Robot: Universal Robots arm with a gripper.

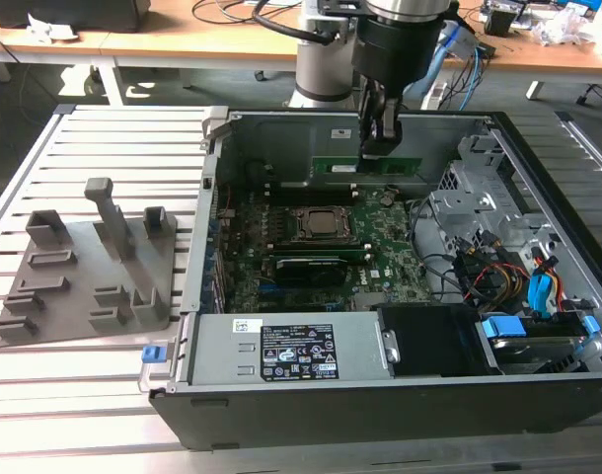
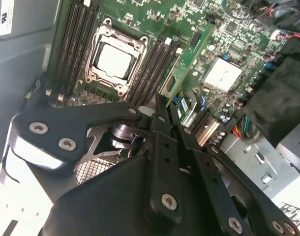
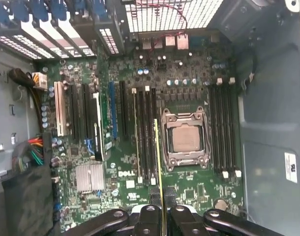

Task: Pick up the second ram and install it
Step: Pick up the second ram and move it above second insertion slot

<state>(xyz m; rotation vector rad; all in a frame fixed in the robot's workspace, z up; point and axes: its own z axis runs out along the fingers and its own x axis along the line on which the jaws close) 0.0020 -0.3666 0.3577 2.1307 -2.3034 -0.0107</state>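
Black robot gripper [image 1: 379, 138] clenching long thin green RAM stick [image 1: 368, 166] edge-on, hovering over green motherboard [image 1: 326, 257] inside open computer case [image 1: 281, 351]

Lab: slatted aluminium bench [image 1: 104, 128], cabled desks [image 1: 232, 35]

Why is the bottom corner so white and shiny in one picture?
In the second wrist view, bright light washes out the patch beside the black gripper, hiding detail; the square silver processor also catches glare. In the first wrist view, the white fan grille glows overexposed. The exterior view is evenly lit, the thin green ram stick clear.
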